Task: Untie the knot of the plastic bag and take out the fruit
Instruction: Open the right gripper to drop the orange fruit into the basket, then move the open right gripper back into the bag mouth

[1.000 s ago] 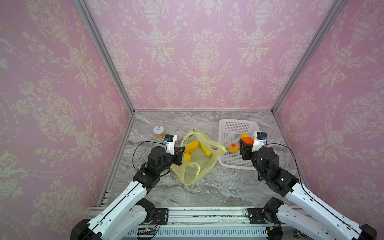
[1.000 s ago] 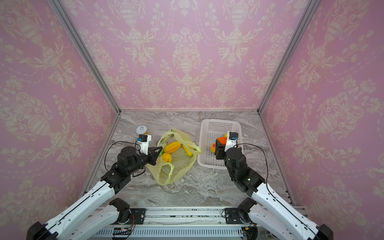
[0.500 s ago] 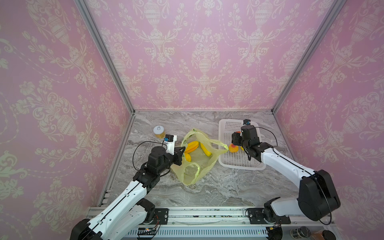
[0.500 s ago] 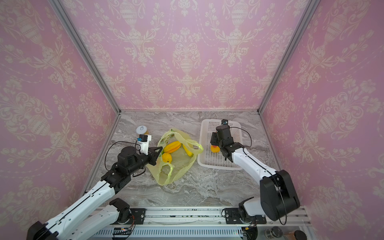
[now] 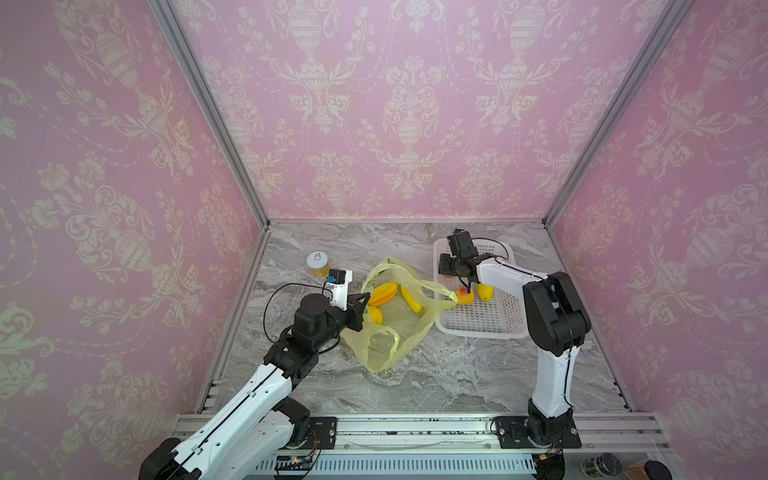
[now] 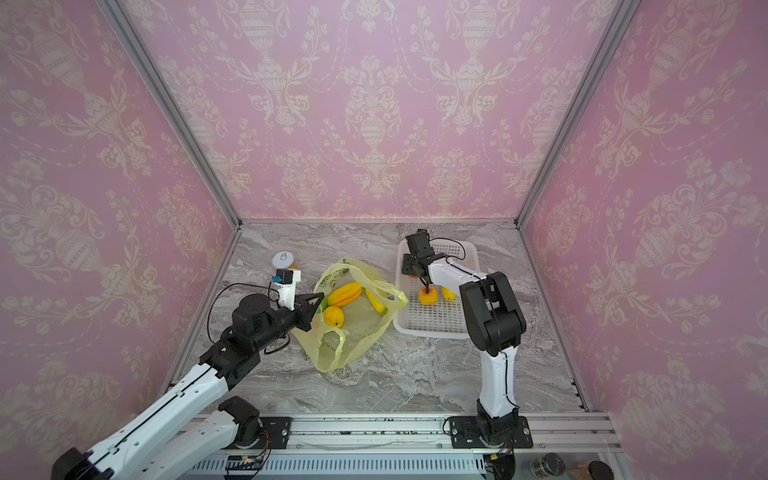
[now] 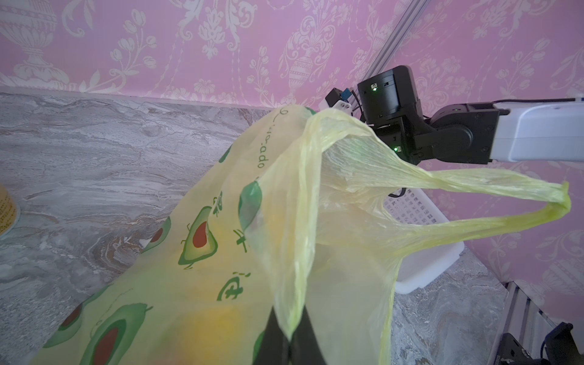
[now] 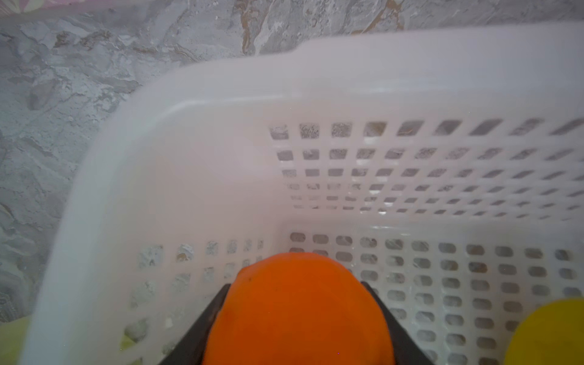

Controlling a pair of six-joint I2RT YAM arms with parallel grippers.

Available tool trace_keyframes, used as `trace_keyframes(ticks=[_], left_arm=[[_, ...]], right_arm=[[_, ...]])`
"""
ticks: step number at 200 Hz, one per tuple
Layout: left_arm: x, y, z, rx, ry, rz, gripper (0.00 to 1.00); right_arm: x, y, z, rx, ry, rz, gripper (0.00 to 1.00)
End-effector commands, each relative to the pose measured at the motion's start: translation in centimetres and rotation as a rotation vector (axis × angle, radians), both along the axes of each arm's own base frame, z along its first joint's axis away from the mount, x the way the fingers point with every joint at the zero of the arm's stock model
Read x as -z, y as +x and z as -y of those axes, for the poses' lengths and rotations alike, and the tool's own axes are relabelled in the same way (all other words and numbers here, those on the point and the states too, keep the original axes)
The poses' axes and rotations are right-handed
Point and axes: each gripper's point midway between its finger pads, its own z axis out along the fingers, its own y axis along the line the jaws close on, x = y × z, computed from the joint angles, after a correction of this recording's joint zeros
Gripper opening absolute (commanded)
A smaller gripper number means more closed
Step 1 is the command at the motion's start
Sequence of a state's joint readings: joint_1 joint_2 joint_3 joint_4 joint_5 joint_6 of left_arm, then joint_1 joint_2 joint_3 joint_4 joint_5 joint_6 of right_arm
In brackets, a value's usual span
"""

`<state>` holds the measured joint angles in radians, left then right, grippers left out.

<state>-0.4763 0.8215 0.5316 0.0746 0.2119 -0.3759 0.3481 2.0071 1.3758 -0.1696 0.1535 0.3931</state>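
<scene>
Ringing grey marble point(image 5: 457, 374), pink walls point(image 5: 415, 62); left tool point(image 5: 365, 297) pinches bag point(image 5: 386, 345), right tool point(image 5: 447, 270) holds orange point(image 8: 297, 309).

Not much to read here tbh. What looks like a dark "8" is just the ring pull on the white lid point(image 5: 317, 257) of the can point(image 5: 319, 269), which sits by the left edge of the tabletop point(image 5: 457, 374) toward the back corner. It shows in both top views. The left wrist view gets the plastic bag point(image 7: 177, 300) up close. Green lowercase print point(image 7: 262, 156) runs along its upper fold and I can make out "ado" at the end, but the letters before it get lost in the creases. Scattered between the avocado pictures point(image 7: 197, 241) are a few green brush-style characters point(image 7: 232, 289) that I can't read. The can's side label point(image 7: 5, 208) peeks in too, but it's tiny print and too blurry.
</scene>
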Motion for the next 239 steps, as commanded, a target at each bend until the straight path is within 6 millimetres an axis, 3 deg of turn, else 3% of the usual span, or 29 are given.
trace_keyframes(ticks=[1,34,63,77,122,137,141,178,217,239], left_arm=[[0.1,-0.1,0.0,0.001,0.006,0.005,0.02],[0.4,0.0,0.2,0.006,0.007,-0.002,0.02],[0.4,0.0,0.3,0.008,0.006,-0.004,0.02],[0.5,0.0,0.1,0.002,0.009,-0.004,0.02],[0.5,0.0,0.2,0.007,0.008,-0.004,0.02],[0.4,0.0,0.2,0.007,0.006,-0.002,0.02],[0.4,0.0,0.2,0.007,0.006,-0.002,0.02],[0.5,0.1,0.2,0.004,0.009,-0.005,0.02],[0.4,0.0,0.2,0.006,0.004,-0.004,0.02],[0.5,0.1,0.2,0.001,0.004,-0.002,0.03]], right_arm=[[-0.8,0.4,-0.2,-0.013,0.014,0.005,0.38],[-0.6,0.3,0.1,-0.004,0.0,0.007,0.5],[-1.1,0.1,0.1,-0.004,0.011,0.03,0.72],[-1.7,-0.2,0.3,-0.001,0.01,0.041,0.78],[-5.0,-1.9,1.6,0.031,0.02,0.122,0.8],[-7.7,-2.8,1.8,0.033,0.049,0.184,0.8],[-7.2,-3.7,2.1,0.035,0.045,0.171,0.81],[-12.7,-8.0,3.4,0.031,0.097,0.284,0.82],[-17.8,-13.4,3.2,-0.028,0.145,0.407,0.84],[-21.2,-16.5,1.7,-0.118,0.207,0.496,0.72]])
